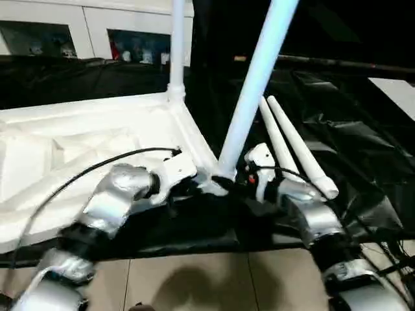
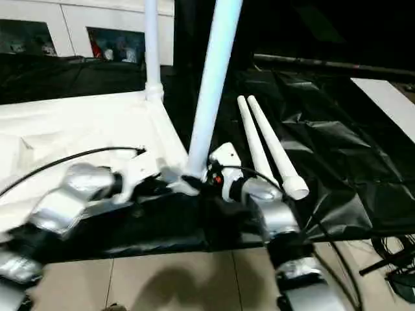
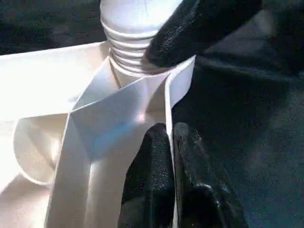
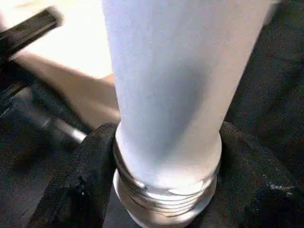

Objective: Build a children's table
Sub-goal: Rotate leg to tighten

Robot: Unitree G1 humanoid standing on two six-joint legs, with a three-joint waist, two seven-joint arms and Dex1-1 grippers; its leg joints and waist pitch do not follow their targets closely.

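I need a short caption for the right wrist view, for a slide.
Right claw closes around the threaded base of a white table leg.

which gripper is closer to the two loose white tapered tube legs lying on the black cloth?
Right. The right gripper sits just beside the near ends of the two loose legs, clasping the leaning white leg. The left gripper is farther off, pinching the tabletop's rim.

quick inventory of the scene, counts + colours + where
table top: 1, white, upside down on the black cover
fitted leg: 1, white, upright in far corner socket
leg being fitted: 1, white, leaning at near corner socket
loose legs: 2, white, side by side on cover, right
black cover: 1, over work table
cabinet: 1, white, glass doors, behind
left gripper: shut on the top's rim wall
right gripper: around that leg's threaded end
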